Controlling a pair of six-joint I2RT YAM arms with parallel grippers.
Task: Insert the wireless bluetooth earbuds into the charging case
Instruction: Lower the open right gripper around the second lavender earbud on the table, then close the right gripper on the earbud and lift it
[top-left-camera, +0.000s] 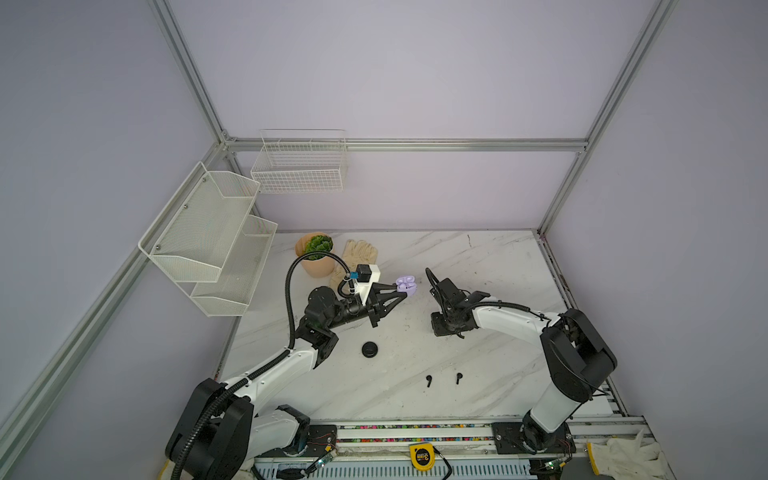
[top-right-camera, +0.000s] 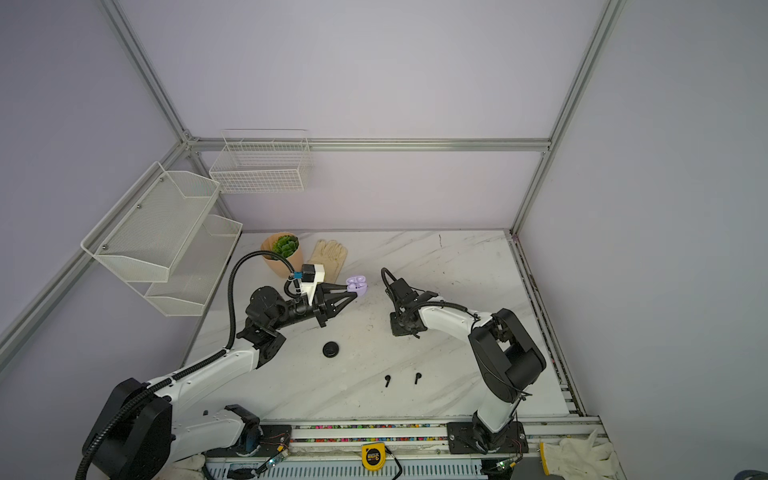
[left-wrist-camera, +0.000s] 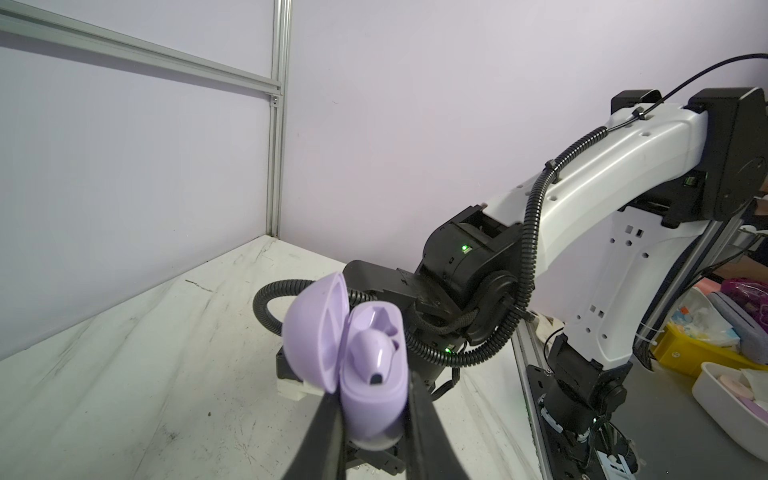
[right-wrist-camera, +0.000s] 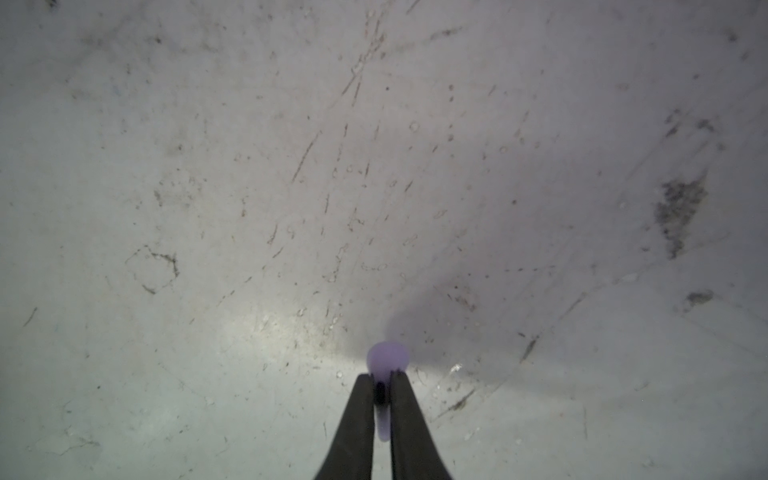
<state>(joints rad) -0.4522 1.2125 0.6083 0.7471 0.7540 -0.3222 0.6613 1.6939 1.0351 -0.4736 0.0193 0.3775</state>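
Note:
My left gripper is shut on the lilac charging case, held above the table with its lid open, as both top views show. One lilac earbud sits in the case. My right gripper points down at the marble table and is shut on the stem of a second lilac earbud. In both top views the right wrist hides those fingertips. Two black earbuds lie near the table's front. A closed black round case lies left of them.
A potted succulent and a cream glove sit at the back left. White mesh shelves and a wire basket hang on the walls. A yellow tape measure and white gloves lie past the front rail.

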